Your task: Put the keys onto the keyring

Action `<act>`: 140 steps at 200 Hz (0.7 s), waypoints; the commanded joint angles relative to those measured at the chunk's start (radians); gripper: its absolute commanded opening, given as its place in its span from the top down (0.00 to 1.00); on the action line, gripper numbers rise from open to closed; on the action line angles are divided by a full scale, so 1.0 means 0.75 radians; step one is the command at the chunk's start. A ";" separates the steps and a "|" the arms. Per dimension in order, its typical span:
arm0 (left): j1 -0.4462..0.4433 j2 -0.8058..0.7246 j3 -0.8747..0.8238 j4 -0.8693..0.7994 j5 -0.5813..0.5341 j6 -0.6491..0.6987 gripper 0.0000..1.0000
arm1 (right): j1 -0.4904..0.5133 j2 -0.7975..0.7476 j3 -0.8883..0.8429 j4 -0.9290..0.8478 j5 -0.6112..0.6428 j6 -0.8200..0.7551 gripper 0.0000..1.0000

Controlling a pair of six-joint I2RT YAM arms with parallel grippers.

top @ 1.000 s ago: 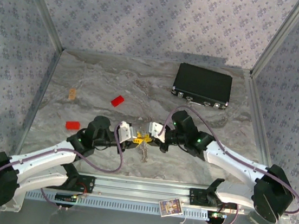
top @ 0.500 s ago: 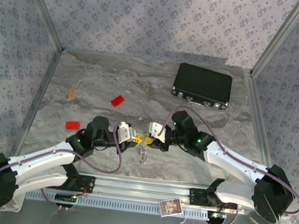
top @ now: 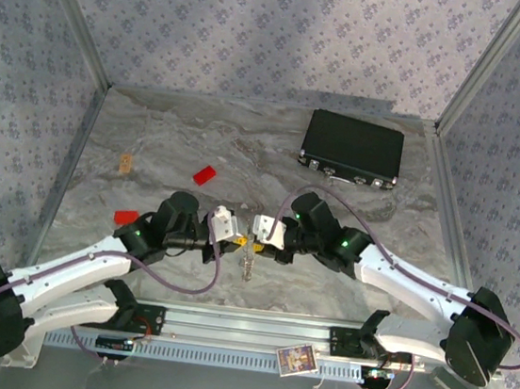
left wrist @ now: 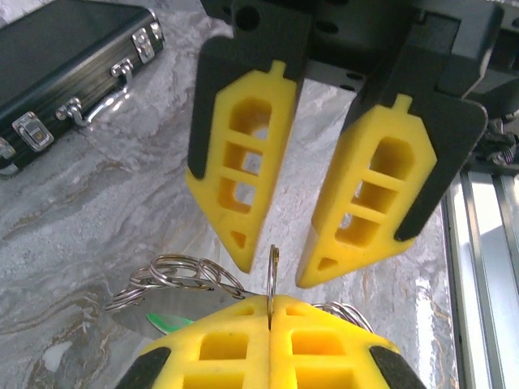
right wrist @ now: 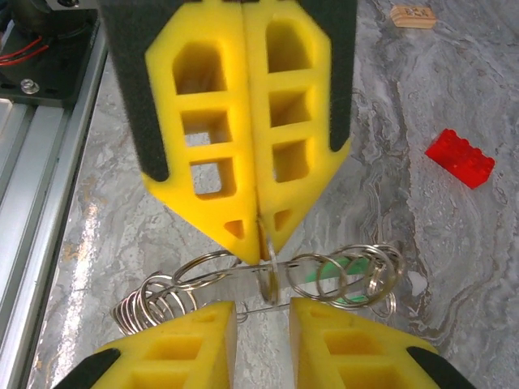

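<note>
arms: both stretched low over the surface (top: pixel 152 143), elbows out, wrists turned inward, meeting tip to tip near front centre | left hand (left wrist: pixel 270 312): pads pressed together, pinching the keyring (left wrist: pixel 272 271) edge-on | right hand (right wrist: pixel 263 316): narrow gap, pads either side of the ring wire | green key (right wrist: pixel 328 284): among the loops just beneath both hands

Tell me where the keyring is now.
In the top view, the keyring hangs front and centre over the table, pinched in the shut left gripper, facing the open right gripper.
</note>
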 commanded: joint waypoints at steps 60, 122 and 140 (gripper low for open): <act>-0.022 0.039 0.106 -0.100 0.016 0.098 1.00 | 0.010 0.004 0.016 0.058 -0.036 0.029 0.76; -0.022 0.015 0.090 -0.094 0.032 0.109 1.00 | -0.011 0.019 -0.025 0.147 -0.102 0.068 0.86; -0.022 0.012 0.090 -0.089 0.035 0.104 1.00 | -0.011 0.027 -0.023 0.139 -0.118 0.063 0.96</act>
